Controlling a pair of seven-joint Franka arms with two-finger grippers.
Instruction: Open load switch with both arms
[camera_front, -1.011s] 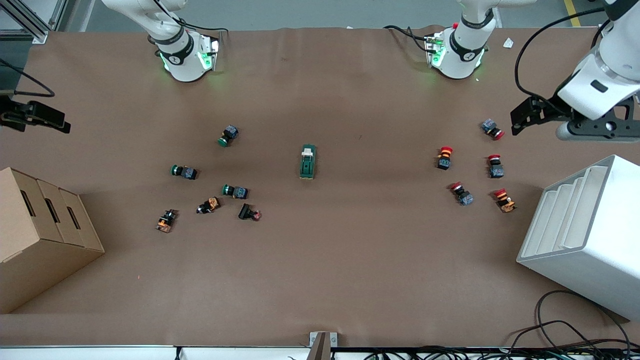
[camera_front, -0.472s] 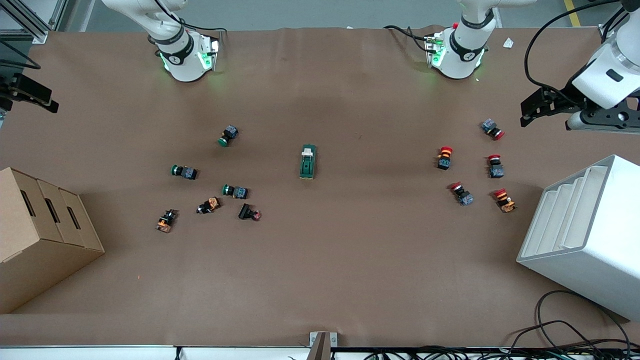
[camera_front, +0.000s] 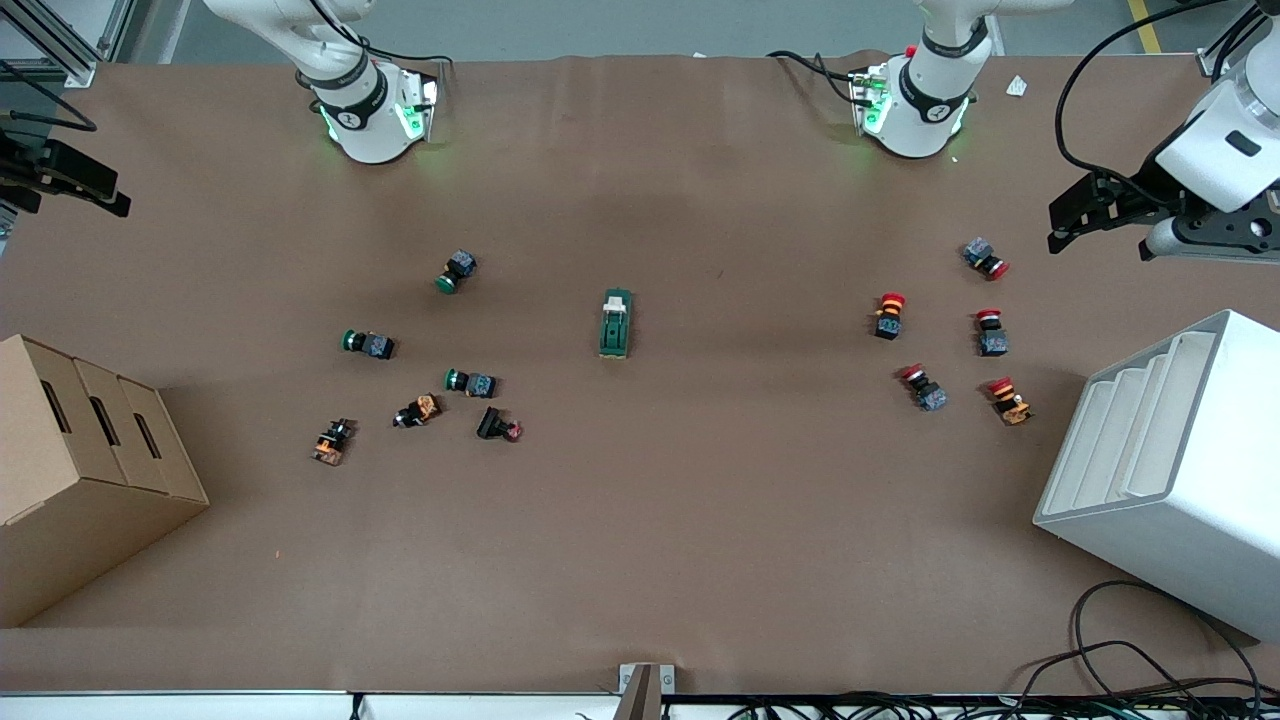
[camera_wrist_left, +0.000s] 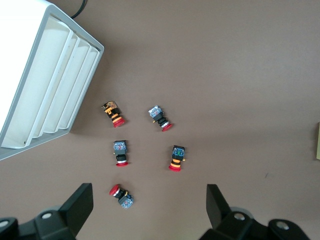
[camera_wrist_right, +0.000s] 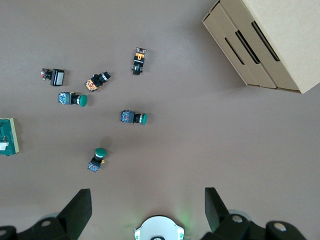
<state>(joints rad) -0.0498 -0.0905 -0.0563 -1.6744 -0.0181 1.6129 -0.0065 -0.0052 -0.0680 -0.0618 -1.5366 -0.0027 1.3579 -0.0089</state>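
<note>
Since the picture a second ago the left gripper (camera_front: 1068, 214) has drawn up and toward the table's edge at the left arm's end, and the right gripper (camera_front: 75, 180) has risen toward the robots' bases at its own edge; nothing on the table has shifted. Nearest the front camera the brown table (camera_front: 640, 560) lies bare in a wide band. Farther in, a cardboard box (camera_front: 80, 470) sits at the right arm's end and a white slotted rack (camera_front: 1160, 470) at the left arm's end, narrowing the room at both sides. Between them lie two scatters of push-buttons: green and orange ones (camera_front: 470, 382) toward the right arm's end, red ones (camera_front: 925, 388) toward the left arm's end. The load switch (camera_front: 616, 323) rests alone mid-table, well apart from both scatters, with open cloth all round. It is a dark-green oblong block lying flat, its white toggle piece at the end toward the bases. Both grippers hang in the air with fingers (camera_wrist_left: 80, 205) spread wide and nothing between them, the right one's (camera_wrist_right: 75, 210) likewise.
</note>
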